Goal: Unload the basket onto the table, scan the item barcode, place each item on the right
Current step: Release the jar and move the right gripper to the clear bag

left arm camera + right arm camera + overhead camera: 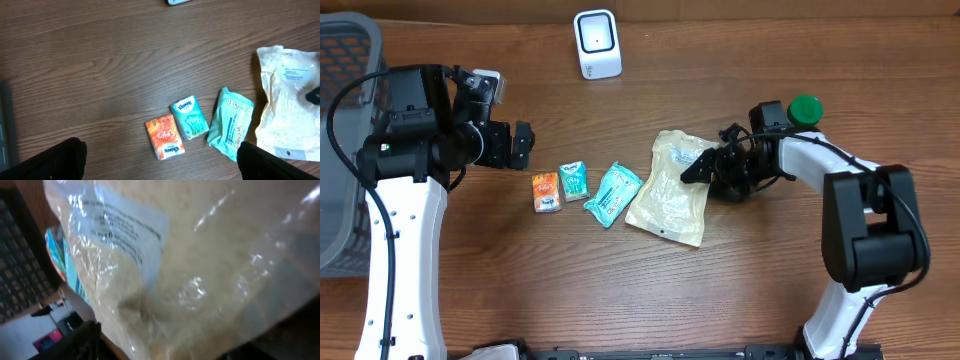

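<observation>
Kleenex logo on teal pack [189,118]

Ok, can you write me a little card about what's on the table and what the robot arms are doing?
scanner: white, at the table's far edge
small items: orange pack, teal Kleenex pack, blue-green wipes pack, side by side
big item: clear bag of pale grains, right of the wipes
left end effector: open, empty, left of the packs
right end effector: at the bag's right edge; grip unclear
basket: grey, far left
</observation>
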Controlling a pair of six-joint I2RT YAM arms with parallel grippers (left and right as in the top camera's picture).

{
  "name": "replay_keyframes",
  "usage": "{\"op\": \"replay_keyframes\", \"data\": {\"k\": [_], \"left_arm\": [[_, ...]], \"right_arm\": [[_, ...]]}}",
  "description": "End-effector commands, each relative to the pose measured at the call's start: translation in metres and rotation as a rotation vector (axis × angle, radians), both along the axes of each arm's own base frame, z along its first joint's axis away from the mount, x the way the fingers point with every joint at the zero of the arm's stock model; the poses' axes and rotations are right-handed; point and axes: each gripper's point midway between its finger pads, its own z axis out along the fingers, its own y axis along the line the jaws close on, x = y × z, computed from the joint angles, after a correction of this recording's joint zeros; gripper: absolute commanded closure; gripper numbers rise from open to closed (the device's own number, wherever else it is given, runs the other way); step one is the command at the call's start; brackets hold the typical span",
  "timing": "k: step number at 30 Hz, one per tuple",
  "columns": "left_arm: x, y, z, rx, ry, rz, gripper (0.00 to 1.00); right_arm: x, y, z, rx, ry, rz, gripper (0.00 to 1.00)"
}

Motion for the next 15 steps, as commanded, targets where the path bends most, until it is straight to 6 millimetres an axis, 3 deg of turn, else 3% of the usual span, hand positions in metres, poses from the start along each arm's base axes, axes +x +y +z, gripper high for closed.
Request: {"op": "replay_keyframes", "data": {"k": [1,8,10,15], "left_arm": [[0.002,0.000,0.009,0.002,-0.026,0.000,0.00],[0.002,0.000,0.009,0.002,-0.026,0.000,0.00],[0.002,0.000,0.009,0.002,-0.026,0.000,0.01],[0.002,0.000,0.009,0.002,-0.026,0.000,0.00]], "right_arm": [[-0.003,0.013,-0.015,-0.004,0.065,-0.029,0.44],[0.009,0.014,-0.021,-0.046,0.062,-0.093,0.88],[0.010,0.014,-0.021,-0.045,0.058,-0.092,0.95],[0.012,0.014,-0.009,-0.042,0.028,-0.083,0.96]]}}
